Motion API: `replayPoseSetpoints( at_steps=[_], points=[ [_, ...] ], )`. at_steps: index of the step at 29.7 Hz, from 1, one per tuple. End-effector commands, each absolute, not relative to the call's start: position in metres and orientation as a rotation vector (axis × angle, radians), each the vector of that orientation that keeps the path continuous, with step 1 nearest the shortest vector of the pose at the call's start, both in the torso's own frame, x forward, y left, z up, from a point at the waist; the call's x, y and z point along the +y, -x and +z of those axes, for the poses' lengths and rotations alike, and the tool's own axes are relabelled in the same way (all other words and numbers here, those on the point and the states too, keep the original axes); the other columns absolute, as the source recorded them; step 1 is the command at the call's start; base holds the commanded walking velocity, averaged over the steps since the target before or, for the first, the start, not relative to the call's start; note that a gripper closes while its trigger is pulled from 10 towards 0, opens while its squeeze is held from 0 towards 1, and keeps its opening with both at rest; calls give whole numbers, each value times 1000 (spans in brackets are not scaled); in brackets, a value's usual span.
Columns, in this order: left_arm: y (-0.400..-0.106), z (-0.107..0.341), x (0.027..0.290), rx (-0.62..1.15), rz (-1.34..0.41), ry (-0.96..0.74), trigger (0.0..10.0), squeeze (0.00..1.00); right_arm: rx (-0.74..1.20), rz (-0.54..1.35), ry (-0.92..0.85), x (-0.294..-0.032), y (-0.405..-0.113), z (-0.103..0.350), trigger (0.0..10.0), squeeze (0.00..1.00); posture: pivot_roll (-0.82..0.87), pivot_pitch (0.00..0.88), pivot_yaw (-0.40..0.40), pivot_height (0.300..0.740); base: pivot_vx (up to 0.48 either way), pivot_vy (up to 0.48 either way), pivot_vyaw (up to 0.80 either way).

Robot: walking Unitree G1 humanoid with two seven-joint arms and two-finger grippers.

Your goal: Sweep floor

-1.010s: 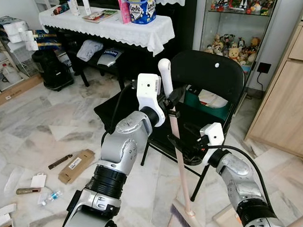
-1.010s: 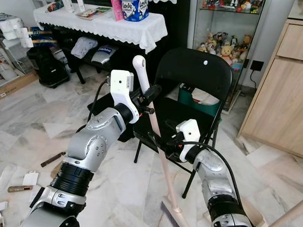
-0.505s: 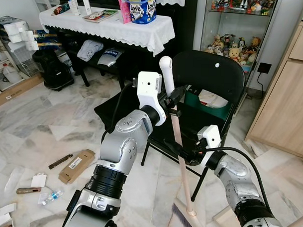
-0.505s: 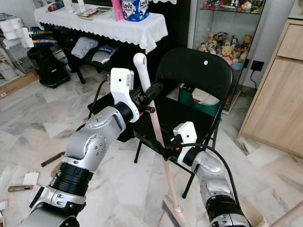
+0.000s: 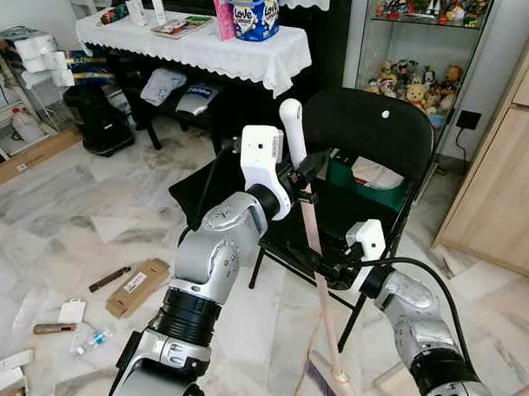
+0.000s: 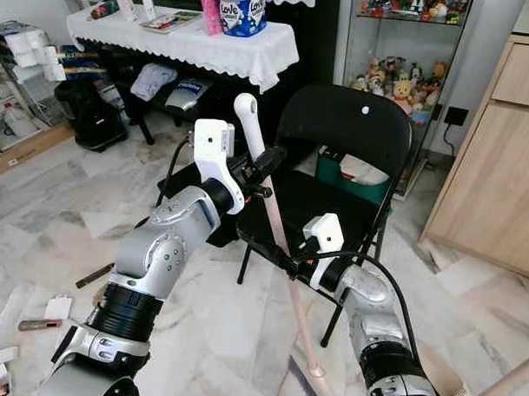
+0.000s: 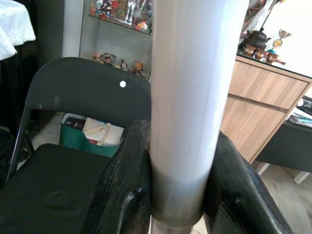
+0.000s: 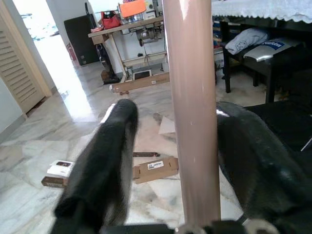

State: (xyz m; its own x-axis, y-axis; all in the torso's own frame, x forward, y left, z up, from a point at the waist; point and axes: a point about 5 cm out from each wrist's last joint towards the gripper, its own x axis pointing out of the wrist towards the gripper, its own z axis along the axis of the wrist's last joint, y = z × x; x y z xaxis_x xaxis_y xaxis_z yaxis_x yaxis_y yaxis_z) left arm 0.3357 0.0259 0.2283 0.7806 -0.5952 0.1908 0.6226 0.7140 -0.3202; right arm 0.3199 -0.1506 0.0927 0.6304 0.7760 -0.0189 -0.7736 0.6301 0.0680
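The broom point(image 5: 313, 252) stands tilted before the black chair point(image 5: 371, 141), head on the floor at 5 o'clock, my left gripper point(image 5: 302, 175) clenched near its top to steer and my right gripper point(image 5: 325, 266) around mid-shaft, grip undeterminable, for sweeping leverage.

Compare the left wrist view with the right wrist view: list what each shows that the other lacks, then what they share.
Left wrist view alone: the black folding chair's backrest, a green bag behind it, the glass cabinet of toys and a wooden cupboard.

Right wrist view alone: a flat cardboard box on the marble floor and a louvred door.

Both: the chair's seat, and the broom handle running between that gripper's black fingers, near the top in the left gripper, lower down in the right gripper.
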Motion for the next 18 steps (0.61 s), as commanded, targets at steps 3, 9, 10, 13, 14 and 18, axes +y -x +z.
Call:
replayPoseSetpoints(
  at_steps=[3, 9, 10, 13, 14, 18],
  points=[
    [-332, 241, 22, -125, -699, 404, 10000, 0, 43, 905, -55, -148, -319, 94, 0, 0, -85, 0, 126, 740, 0, 0, 0],
    [-332, 241, 23, -126, -699, 406, 10000, 0, 46, 904, -58, -147, -319, 94, 0, 0, -85, 0, 126, 740, 0, 0, 0],
    [-332, 241, 23, -126, -700, 406, 10000, 0, 46, 903, -59, -147, -319, 94, 0, 0, -85, 0, 126, 740, 0, 0, 0],
    [-332, 241, 23, -126, -701, 410, 10000, 0, 49, 901, -57, -147, -319, 93, 0, 0, -84, 0, 127, 740, 0, 0, 0],
    [-332, 241, 23, -125, -701, 412, 10000, 0, 50, 900, -56, -147, -319, 93, 0, 0, -84, 0, 127, 740, 0, 0, 0],
    [-332, 242, 23, -127, -702, 421, 10000, 0, 52, 899, -56, -147, -319, 93, 0, 0, -84, 0, 127, 740, 0, 0, 0]
  ],
)
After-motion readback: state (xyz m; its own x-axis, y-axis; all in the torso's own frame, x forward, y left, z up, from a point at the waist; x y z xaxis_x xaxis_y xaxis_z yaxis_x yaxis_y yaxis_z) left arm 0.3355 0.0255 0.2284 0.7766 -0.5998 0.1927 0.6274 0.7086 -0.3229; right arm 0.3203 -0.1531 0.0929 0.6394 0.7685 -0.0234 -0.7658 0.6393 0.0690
